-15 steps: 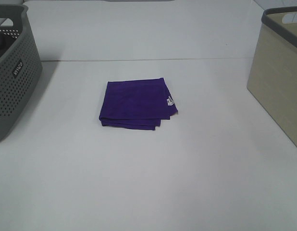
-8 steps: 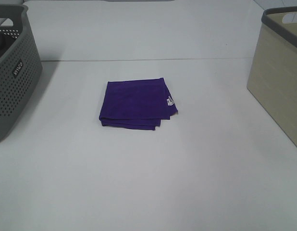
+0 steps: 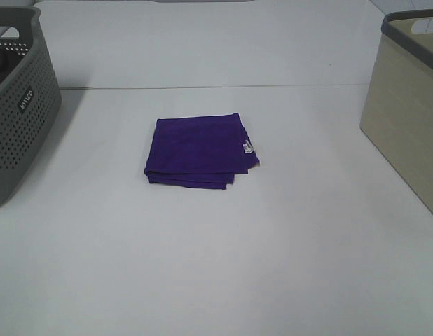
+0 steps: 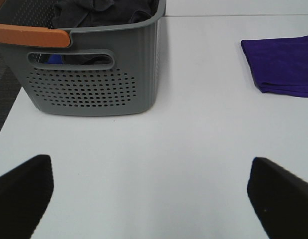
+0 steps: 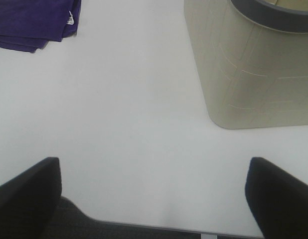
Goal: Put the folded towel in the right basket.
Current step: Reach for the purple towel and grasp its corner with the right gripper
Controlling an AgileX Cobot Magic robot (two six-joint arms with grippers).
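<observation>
White table (image 3: 216, 280), pale and plain, with a faint seam running left to right across its far part. The folded towel (image 3: 197, 151), deep purple, lies flat near the middle of the table, slightly left of centre, its stacked edges facing the near side and a small white label (image 3: 248, 148) at its right edge. The right basket (image 3: 406, 119), beige with a dark grey rim, stands at the right edge of the table, well apart from the towel. A grey basket (image 3: 20, 105) with perforated walls stands at the far left; my left wrist view shows dark clothing (image 4: 104, 10) inside it and an orange handle (image 4: 32, 36) on its rim. My left gripper (image 4: 153, 199) hangs over bare table near the grey basket, its fingers (image 4: 22, 194) spread wide with nothing between them. My right gripper (image 5: 154, 199) hangs over the near table edge beside the right basket, likewise spread wide and holding nothing. Neither touches the towel.
</observation>
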